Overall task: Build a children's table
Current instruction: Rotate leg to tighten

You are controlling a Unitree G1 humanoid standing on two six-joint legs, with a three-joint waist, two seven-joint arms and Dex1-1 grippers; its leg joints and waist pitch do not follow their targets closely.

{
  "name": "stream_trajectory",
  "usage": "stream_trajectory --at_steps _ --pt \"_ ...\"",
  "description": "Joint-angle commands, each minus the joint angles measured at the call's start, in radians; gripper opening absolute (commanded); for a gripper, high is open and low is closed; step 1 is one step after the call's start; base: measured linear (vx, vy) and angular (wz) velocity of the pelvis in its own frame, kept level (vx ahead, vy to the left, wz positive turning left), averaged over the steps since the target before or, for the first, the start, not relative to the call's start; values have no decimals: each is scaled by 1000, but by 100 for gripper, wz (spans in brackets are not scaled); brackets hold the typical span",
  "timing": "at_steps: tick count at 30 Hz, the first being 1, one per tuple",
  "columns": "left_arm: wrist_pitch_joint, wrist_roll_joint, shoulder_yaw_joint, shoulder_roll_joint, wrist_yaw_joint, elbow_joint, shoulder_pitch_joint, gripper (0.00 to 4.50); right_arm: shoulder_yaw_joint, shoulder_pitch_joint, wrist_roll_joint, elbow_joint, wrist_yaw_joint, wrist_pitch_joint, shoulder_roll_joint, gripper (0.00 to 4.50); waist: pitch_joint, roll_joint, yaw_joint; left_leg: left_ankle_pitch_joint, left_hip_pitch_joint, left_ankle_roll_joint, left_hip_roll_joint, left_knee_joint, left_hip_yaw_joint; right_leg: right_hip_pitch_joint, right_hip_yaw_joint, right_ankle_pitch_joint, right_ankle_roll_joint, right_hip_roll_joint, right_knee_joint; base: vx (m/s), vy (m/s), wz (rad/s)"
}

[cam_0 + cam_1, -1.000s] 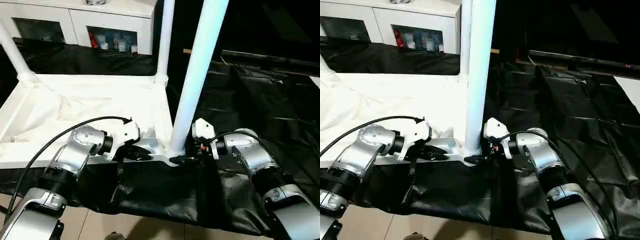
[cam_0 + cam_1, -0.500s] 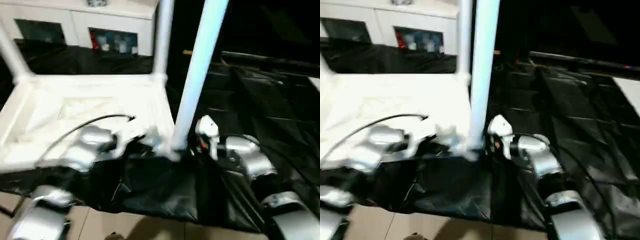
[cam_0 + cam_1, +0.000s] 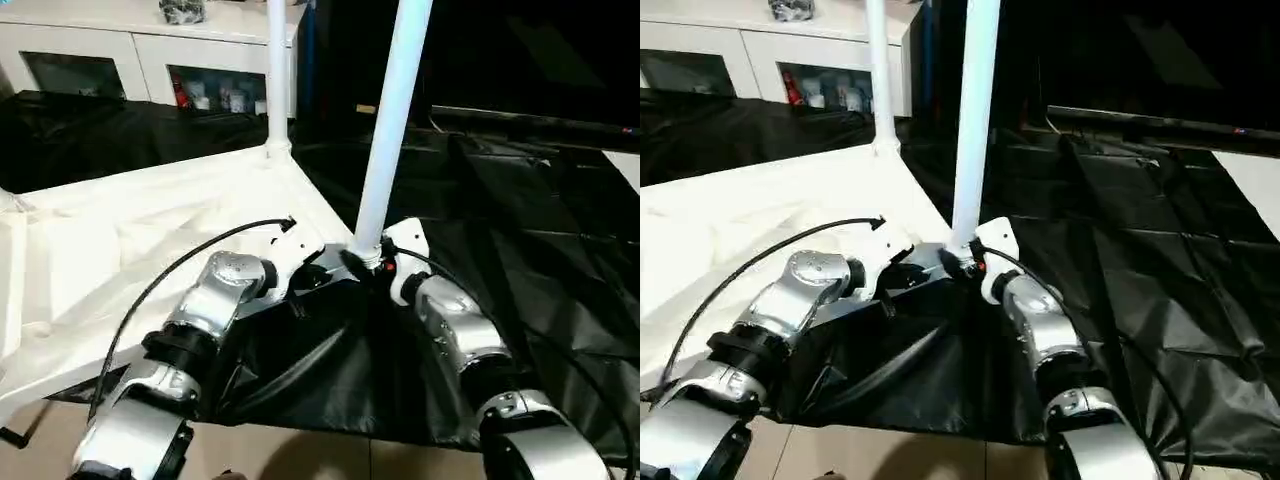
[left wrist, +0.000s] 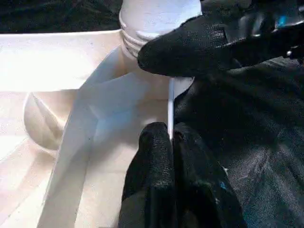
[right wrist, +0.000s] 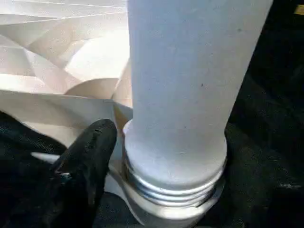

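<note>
White leg [image 5: 180,90] shows exposed threads at corner socket [image 5: 166,209]: seat it fully. Left gripper [image 4: 172,142], fingers clenched, braces tabletop [image 3: 130,240]; right gripper's [image 3: 362,262] fingers straddle the leg.

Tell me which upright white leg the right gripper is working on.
The nearer leg, whose base the right gripper flanks at the tabletop's near corner; the other leg stands farther back.

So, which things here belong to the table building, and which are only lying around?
Job:
table top
near leg
far leg
left gripper
right gripper

Lying about:
white cabinet
black sheet
</note>
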State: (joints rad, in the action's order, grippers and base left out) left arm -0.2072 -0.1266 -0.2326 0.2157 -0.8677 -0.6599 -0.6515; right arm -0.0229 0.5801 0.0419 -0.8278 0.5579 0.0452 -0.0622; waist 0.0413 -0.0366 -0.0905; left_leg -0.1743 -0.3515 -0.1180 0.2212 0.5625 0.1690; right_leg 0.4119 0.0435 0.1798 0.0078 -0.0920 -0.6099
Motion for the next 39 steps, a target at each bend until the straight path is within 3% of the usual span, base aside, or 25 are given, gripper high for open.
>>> stream_trajectory --at_steps 1,3,6,9,17,19,23,25,36,39 --pt "53 41 -17 -22 -36 26 13 0 -128 1 7 59 188 8 38 392 -53 -6 -5 -304 -10 34 -2 -71 4 -46 -22 371 -136 -35 89 0 0 0" --pt "75 72 -16 18 -129 62 38 0 -144 -2 2 70 300 9 -28 392 -55 -9 -7 -266 -9 51 -2 -65 10 -47 -23 303 -161 -34 83 0 0 0" --pt "79 76 -16 34 -155 70 43 0 -150 0 -1 68 349 16 -54 392 -56 -10 -8 -217 -8 60 -2 -61 15 -47 -25 238 -180 -34 76 0 0 0" --pt "85 102 -3 81 -230 92 49 0 -180 4 4 71 532 31 -143 392 -59 -10 -12 -157 -10 82 0 -54 16 -52 -22 129 -219 -30 61 0 0 0" --pt "74 146 -33 150 -413 155 81 0 -184 32 22 72 688 46 -204 392 -58 -4 -25 -171 -5 91 6 -51 21 -50 -21 81 -268 -29 51 0 0 0" --pt "81 142 -40 163 -440 155 86 0 -193 37 22 73 720 51 -211 392 -56 -3 -28 -202 1 85 8 -52 23 -46 -22 115 -266 -30 56 0 0 0" --pt "83 144 -45 177 -470 161 88 0 -203 34 30 84 767 51 -213 392 -55 -7 -32 -224 -2 64 7 -56 20 -48 -23 180 -238 -33 60 0 0 0" --pt "83 144 -45 179 -475 162 88 0 -203 33 29 85 776 50 -212 367 -54 -7 -32 -223 -4 59 6 -57 19 -48 -24 195 -230 -34 61 0 0 0" --pt "93 144 -36 185 -474 149 87 0 -205 19 39 87 788 46 -210 282 -57 -8 -37 -192 -4 61 5 -54 20 -49 -23 157 -233 -32 57 0 0 0" --pt "97 141 -19 159 -407 131 83 0 -185 -10 38 90 717 46 -185 276 -57 -9 -38 -189 -4 59 4 -54 20 -50 -23 161 -228 -32 57 0 0 0"
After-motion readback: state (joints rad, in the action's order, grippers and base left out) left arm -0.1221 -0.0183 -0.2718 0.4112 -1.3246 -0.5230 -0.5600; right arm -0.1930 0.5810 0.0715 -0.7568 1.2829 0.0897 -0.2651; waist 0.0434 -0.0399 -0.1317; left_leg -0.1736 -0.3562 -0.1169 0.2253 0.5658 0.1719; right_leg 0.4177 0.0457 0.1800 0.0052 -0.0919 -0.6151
